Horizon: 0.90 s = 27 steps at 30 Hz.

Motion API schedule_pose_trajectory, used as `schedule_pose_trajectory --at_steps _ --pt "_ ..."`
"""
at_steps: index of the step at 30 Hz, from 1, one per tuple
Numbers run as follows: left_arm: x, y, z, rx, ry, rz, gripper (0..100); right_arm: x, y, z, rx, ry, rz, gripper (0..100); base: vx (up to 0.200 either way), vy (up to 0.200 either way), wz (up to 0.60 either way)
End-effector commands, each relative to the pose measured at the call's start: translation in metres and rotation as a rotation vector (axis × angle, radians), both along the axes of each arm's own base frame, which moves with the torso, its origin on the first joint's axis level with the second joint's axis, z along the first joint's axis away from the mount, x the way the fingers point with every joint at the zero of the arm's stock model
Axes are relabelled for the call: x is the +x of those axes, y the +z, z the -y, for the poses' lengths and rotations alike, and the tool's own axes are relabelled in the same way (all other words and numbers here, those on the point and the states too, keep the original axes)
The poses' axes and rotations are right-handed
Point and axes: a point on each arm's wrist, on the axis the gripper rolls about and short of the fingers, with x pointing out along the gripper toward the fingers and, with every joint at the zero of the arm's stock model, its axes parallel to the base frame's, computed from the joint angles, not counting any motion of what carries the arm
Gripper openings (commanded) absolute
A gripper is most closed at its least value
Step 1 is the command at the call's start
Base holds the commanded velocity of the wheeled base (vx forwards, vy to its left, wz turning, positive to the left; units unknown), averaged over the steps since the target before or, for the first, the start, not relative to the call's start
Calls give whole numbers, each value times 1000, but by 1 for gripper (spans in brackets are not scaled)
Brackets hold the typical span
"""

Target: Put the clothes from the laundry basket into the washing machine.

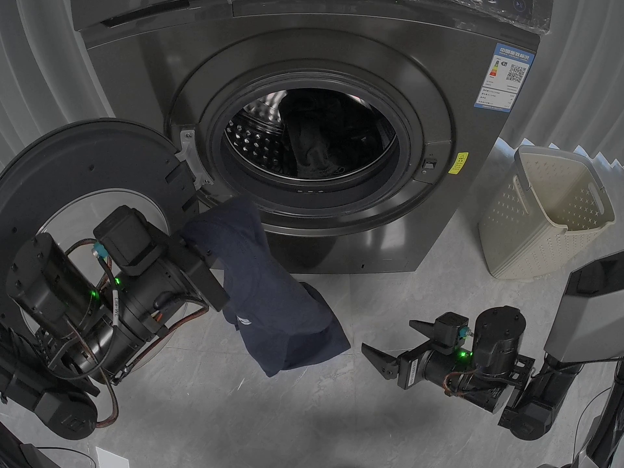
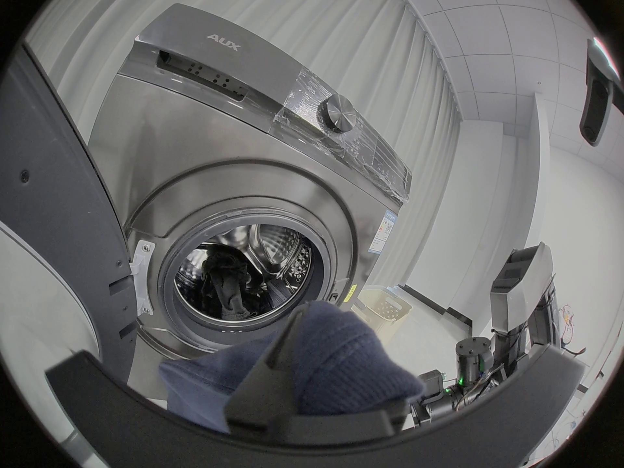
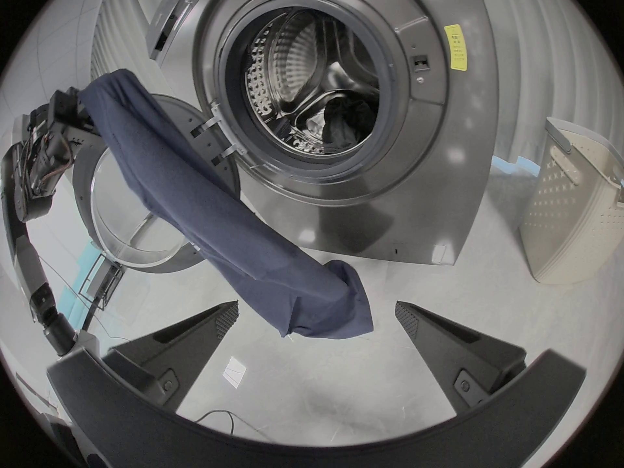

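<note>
Gripping a navy garment [image 1: 273, 294], left jaws hang before the open door [image 1: 78, 157]; right jaws gape wide.

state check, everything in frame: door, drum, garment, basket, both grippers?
washer door: open.
drum: dark clothes inside.
navy garment: hanging from left gripper, outside drum.
laundry basket: upright, looks empty.
left gripper: shut on navy garment.
right gripper: open, empty.

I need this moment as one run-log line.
left end effector: shut on navy garment, before open washing machine | right end effector: open, empty | drum: dark clothes inside | laundry basket: right of machine
</note>
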Motion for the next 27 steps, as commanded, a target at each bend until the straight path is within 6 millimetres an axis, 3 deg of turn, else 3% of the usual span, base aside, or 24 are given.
schedule_pose_trajectory --at_steps 1,6,16,27 --pt "2 -2 1 3 3 -6 0 -11 -3 -15 4 69 5 100 0 0 0" --pt "3 -1 2 1 4 -6 0 -22 10 -31 46 150 50 100 0 0 0" --pt "9 -1 0 -3 36 -9 0 -40 34 -85 162 321 150 100 0 0 0" --pt "12 -3 2 -6 55 -14 0 -32 41 -125 220 382 192 100 0 0 0"
